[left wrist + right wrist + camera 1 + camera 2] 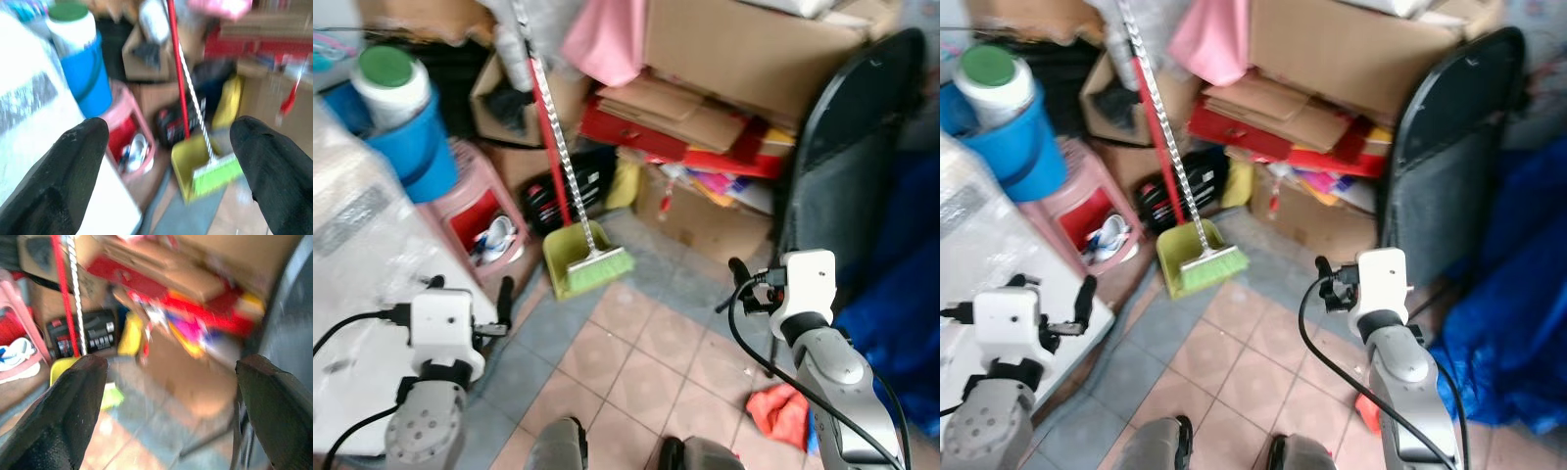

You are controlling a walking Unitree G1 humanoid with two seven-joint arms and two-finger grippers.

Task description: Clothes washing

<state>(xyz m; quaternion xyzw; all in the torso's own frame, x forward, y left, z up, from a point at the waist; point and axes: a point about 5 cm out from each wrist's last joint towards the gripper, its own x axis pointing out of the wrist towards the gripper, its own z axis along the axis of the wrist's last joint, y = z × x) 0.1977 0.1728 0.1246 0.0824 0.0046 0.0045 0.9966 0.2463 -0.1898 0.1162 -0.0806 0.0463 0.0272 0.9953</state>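
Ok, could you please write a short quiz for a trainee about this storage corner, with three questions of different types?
1. True or false: the left gripper is closed on a garment.
2. Which thing stands inside the blue bucket?
A. a white jar with a green lid
B. a red broom handle
C. a folded pink cloth
3. Fill in the missing word: the green broom head rests against the yellow ______.

Key
1. False: its fingers are spread apart with nothing between them, and so are those of the right gripper.
2. A: the white jar with a green lid.
3. dustpan
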